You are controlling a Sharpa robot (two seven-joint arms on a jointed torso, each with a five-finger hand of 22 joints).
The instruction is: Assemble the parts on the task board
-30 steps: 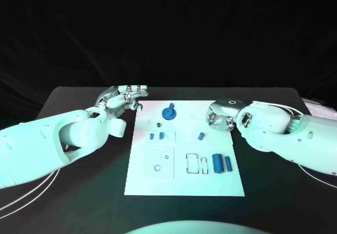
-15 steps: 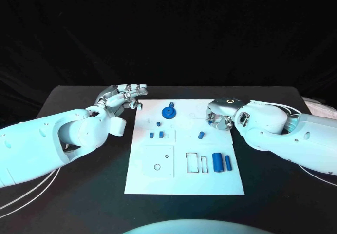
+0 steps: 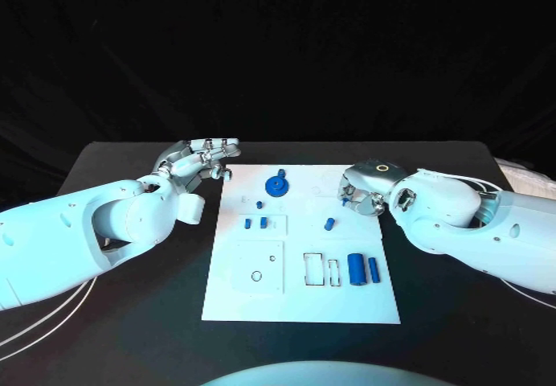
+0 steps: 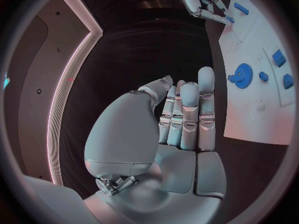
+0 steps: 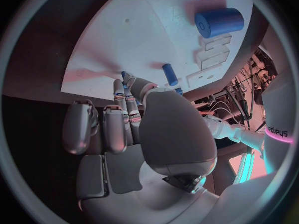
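Fingers of the right hand grip a small blue peg.

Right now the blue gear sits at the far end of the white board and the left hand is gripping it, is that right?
Not quite. The blue gear does sit at the far end of the task board, but the left hand isn't gripping it. The head view shows that hand beside the board's far left corner, apart from the gear, and the left wrist view shows its fingers straight, holding nothing.
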